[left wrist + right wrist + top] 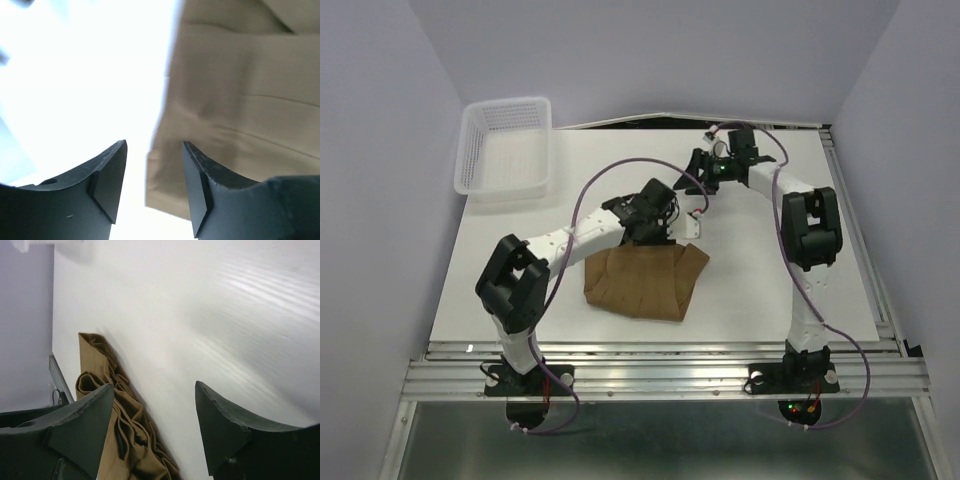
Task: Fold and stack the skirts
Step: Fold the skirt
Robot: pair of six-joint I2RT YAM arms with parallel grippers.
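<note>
One tan skirt [645, 282] lies folded on the white table, near the front middle. In the left wrist view the skirt [250, 100] fills the right side, with lengthwise creases. My left gripper [660, 232] hovers over the skirt's back edge, open and empty; its tips [154, 150] frame the cloth's edge. My right gripper [700, 190] is open and empty, behind the skirt and apart from it. In the right wrist view the skirt's rumpled edge [125, 440] lies beside the left finger [85, 425].
A white plastic mesh basket [507, 146] stands at the back left of the table [790, 300]. Purple cables loop along both arms. Lilac walls close in on both sides. A metal rail runs along the front edge.
</note>
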